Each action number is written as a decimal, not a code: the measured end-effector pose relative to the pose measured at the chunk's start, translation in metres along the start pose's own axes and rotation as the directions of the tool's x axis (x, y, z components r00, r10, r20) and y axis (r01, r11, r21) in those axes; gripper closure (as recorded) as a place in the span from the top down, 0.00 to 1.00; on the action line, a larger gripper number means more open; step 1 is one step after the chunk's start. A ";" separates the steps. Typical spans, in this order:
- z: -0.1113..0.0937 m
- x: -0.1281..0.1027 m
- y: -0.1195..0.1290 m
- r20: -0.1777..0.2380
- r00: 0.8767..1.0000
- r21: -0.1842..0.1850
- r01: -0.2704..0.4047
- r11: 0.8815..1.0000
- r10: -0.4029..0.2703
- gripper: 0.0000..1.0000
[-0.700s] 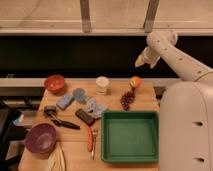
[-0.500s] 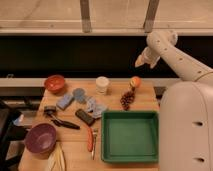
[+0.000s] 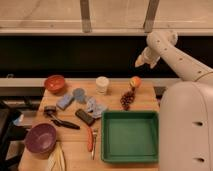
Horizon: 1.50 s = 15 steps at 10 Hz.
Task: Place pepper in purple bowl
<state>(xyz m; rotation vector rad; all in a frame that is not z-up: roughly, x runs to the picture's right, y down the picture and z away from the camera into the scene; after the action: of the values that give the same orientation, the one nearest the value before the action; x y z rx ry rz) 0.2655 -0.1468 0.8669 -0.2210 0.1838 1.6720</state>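
The jaws are spread and hold nothing. The gripper (image 3: 141, 60) hangs high over the back right of the table (image 3: 75, 156), well apart from all objects, so I judge the reach is not yet begun. The pepper (image 3: 90, 139) lies near the front, just beside the left wall of the green tray (image 3: 131, 114). The purple bowl (image 3: 41, 131) stands to its left. The grape cluster (image 3: 127, 99) and the tray lie between the gripper and the pepper, and the tray wall may crowd the fingers.
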 end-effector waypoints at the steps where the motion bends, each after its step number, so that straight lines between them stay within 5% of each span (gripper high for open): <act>1: 0.000 0.000 0.000 0.000 1.000 0.000 0.000 1.000 0.000 0.62; 15: 0.000 0.000 0.003 -0.007 1.000 0.002 0.017 1.000 -0.017 0.62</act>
<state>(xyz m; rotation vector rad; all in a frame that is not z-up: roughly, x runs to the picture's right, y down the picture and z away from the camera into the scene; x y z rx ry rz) 0.2627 -0.1475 0.8665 -0.2259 0.1882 1.6539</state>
